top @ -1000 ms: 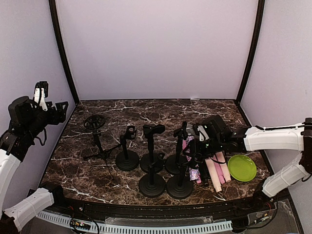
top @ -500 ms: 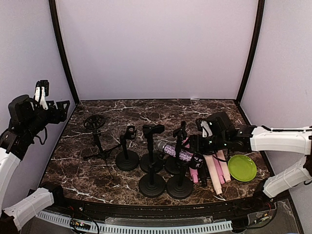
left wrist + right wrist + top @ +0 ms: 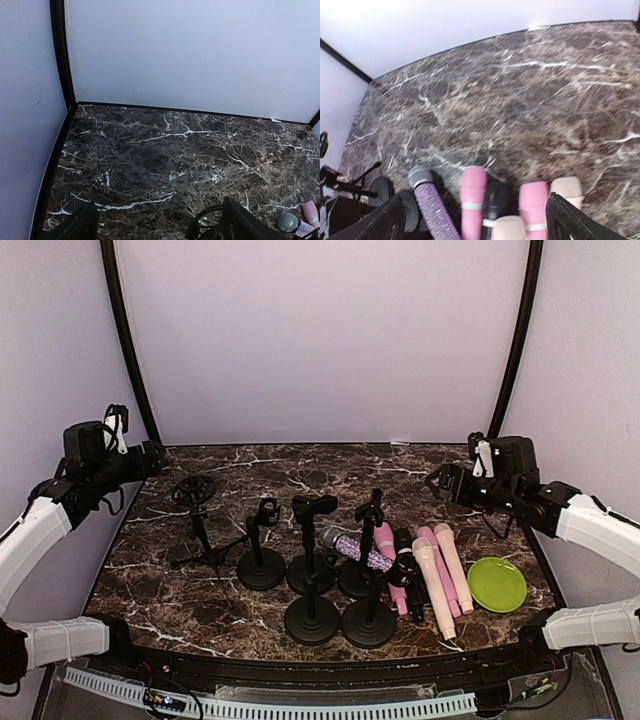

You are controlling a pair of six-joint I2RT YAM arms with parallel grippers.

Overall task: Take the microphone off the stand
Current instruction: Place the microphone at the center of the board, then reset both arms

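The purple microphone (image 3: 356, 549) is not in the right claw (image 3: 438, 485); that claw hangs in the air over the far right corner of the desk (image 3: 300, 472); its two fingers (image 3: 377, 222) are wide apart with nothing between them. Below the claw, closer to the front edge and right of the middle, lies a row of microphones (image 3: 440, 575), some pink, some pale and one black, side by side. The purple one lies at the left end of that row, slanted, with its grey head pointing toward the left edge; it rests across the round feet of the black stands (image 3: 312, 618), and I cannot tell if it leans on a pole.

No clip on any stand looks like it holds a microphone, so I think the job for this one is about done. To do this step well, I think the right claw should be high and wide open when it moves, and go away from the poles, not down among them; the purple microphone looks like it could roll or slide if a stand gets bumped.

A green plate (image 3: 497, 585) sits by the right edge, beside the row. The left claw (image 3: 150, 455) is far off, up over the far left corner; its fingers are apart too and hold nothing; that is a good place for it.
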